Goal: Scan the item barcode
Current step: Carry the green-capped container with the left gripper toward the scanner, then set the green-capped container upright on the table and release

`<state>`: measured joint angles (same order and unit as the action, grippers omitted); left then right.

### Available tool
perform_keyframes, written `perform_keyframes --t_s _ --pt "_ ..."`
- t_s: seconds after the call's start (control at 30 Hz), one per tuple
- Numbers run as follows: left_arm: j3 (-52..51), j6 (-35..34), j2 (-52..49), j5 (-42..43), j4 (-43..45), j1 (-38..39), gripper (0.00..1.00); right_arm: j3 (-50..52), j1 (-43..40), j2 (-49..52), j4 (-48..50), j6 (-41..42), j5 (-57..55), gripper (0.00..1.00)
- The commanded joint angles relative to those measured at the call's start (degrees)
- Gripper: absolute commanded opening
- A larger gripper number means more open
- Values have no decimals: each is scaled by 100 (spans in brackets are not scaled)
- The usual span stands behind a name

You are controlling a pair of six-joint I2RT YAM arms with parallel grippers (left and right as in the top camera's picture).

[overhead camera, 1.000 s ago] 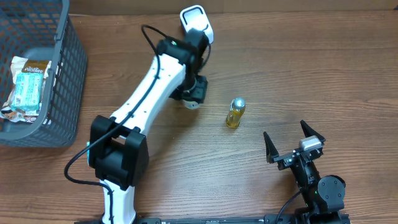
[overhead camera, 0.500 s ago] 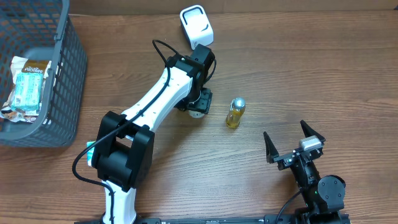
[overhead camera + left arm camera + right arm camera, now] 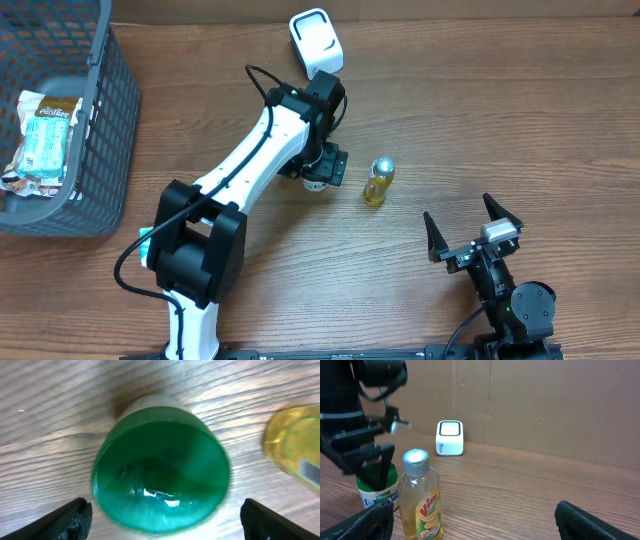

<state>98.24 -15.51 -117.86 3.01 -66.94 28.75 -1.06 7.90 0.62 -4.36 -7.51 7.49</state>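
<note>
Here the left gripper (image 3: 167,517) hangs open over the green-lidded jar (image 3: 162,467), clear of both its sides. The jar stands mid-table (image 3: 520,100), just beside the bottle (image 3: 378,182), with the scanner (image 3: 316,41) at the far edge. Closing off-centre could tip the jar or knock the bottle. The barcode is hidden, probably on the jar's side. The right gripper (image 3: 458,210) rests spread wide and empty by the near edge.

The right half of the desk (image 3: 540,110) lies open, from the far edge down to the right gripper (image 3: 468,226) near the front edge. Mid-desk, the yellow bottle (image 3: 378,182) stands just beside the green-lidded jar (image 3: 161,467), with only a narrow gap between them. The left arm (image 3: 250,165) bars the diagonal. The scanner (image 3: 316,42) sits at the far edge, and the basket (image 3: 118,110) fills the far left corner.
</note>
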Motion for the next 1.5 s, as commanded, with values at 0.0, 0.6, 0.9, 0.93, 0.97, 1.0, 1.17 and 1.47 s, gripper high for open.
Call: perform_keyframes --t_s 0.0,0.6,0.9,0.93,0.97,1.0,1.17,1.47 --pt "507 44 616 -188 -214 -107 92 61 -20 -44 20 -4 11 100" --pt "501 -605 1613 -1561 -2107 -1272 4 61 -20 -44 20 -4 13 100" --pt "234 -2476 1615 -2883 -2876 -1611 4 61 -20 -44 22 -7 11 100" --pt "92 -2577 1615 -2931 -2861 -1609 4 61 -20 -44 20 -4 11 100" --pt "-59 -2618 1613 -2942 -2828 -1609 4 61 -20 -46 20 -4 11 100" --pt "-243 -2636 1613 -2953 -2745 -1609 4 61 -20 -44 20 -7 11 100" --pt "-1263 -2935 1613 -3270 -2251 -1611 4 61 -20 -44 20 -4 11 100" --pt "-2734 -3587 1613 -3869 -1209 -1679 4 61 -20 -44 20 -7 13 100"
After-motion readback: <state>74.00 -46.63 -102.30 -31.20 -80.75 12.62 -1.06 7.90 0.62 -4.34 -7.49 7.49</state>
